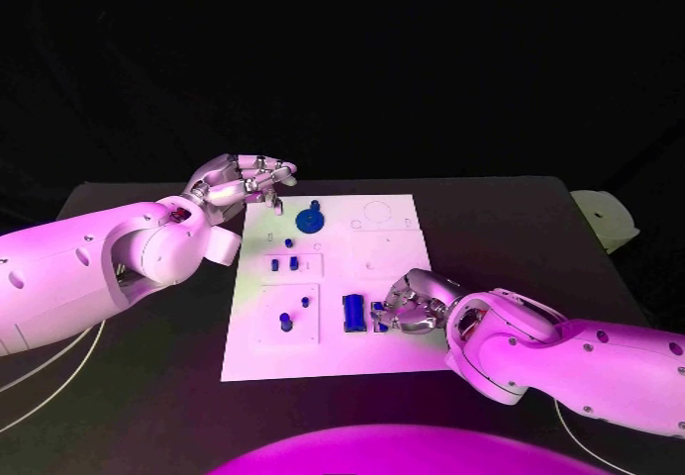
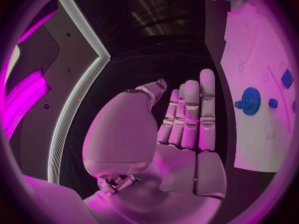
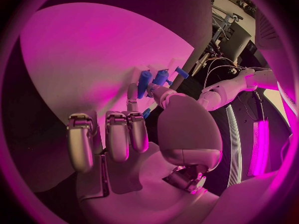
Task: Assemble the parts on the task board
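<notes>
The white task board [image 1: 385, 351] lies in the middle of the black table. A blue gear [image 1: 313, 220] [image 2: 250, 100] stands near its far left corner, with small blue pegs [image 1: 284, 263] below it and a dark blue block [image 1: 352, 312] near the front. My left hand [image 1: 243, 183] [image 2: 187, 119] hovers off the board's far left corner, fingers straight and side by side, holding nothing. My right hand [image 1: 414, 302] [image 3: 134, 134] hovers high over the board just right of the block. Its thumb and a finger pinch a small blue part [image 3: 146, 113] [image 1: 378, 315].
Two more small blue pieces [image 1: 293, 312] sit in the front left plate of the board. A pale rounded object [image 1: 607, 218] lies at the table's right edge. Bare black table [image 1: 171, 327] runs along both sides of the board.
</notes>
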